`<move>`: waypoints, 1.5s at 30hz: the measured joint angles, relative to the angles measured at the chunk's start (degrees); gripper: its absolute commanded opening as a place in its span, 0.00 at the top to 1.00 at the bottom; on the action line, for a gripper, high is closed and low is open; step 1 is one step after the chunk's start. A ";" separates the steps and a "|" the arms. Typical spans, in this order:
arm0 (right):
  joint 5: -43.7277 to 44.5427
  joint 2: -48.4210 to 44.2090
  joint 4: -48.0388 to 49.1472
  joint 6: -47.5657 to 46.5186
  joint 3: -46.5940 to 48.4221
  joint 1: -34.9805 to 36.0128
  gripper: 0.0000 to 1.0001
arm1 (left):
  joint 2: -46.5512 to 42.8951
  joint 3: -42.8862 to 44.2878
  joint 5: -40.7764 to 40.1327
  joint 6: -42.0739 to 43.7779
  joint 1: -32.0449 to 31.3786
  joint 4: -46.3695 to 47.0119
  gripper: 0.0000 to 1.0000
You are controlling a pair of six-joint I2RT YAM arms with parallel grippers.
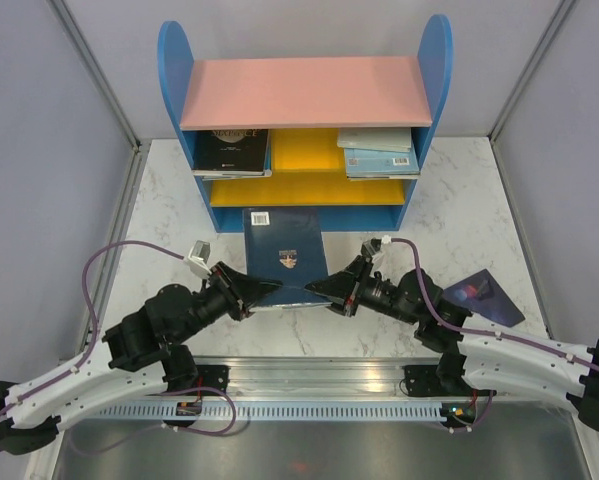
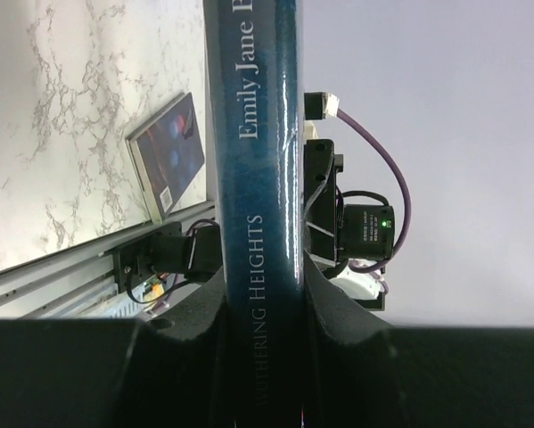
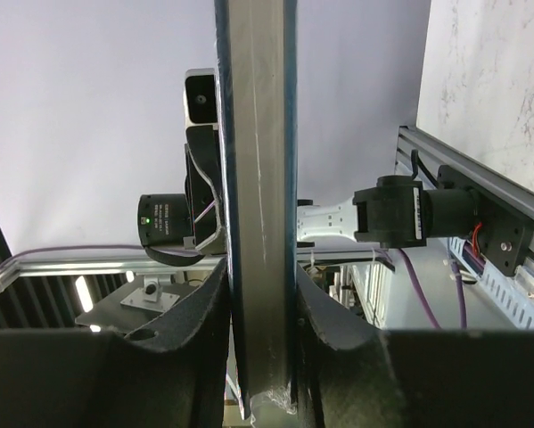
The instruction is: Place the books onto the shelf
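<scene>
A navy book (image 1: 284,252) hangs level in front of the shelf (image 1: 304,92), above the table, with a gripper on each side. My left gripper (image 1: 256,293) is shut on its near left corner; the spine (image 2: 258,134) reading "Wuthering Heights" fills the gap between the fingers (image 2: 338,312). On the near right corner my right gripper (image 1: 328,291) is shut, its jaws pressing both covers at the page edge (image 3: 258,178). A black book (image 1: 231,150) and pale blue books (image 1: 379,155) lie on the shelf's yellow board. Another dark book (image 1: 486,295) lies flat on the table at the right.
The shelf has blue side panels (image 1: 175,70), a pink top and a lower yellow board (image 1: 307,190) behind the held book. A metal rail (image 1: 319,375) runs along the near edge. Grey walls enclose the marble table (image 1: 159,200). The dark book on the table (image 2: 168,152) also shows in the left wrist view.
</scene>
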 measured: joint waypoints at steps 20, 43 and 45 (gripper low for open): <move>0.42 8.79 -22.27 -12.02 26.12 0.11 1.00 | -10.71 19.96 -4.28 9.42 0.07 -24.17 0.00; -3.56 23.52 -16.48 -10.60 37.75 -8.85 1.00 | -16.00 26.34 -6.88 11.13 0.04 -40.02 0.00; -4.07 24.33 -14.34 -9.60 37.75 -9.73 1.00 | -16.04 26.56 -6.99 11.13 0.04 -40.92 0.00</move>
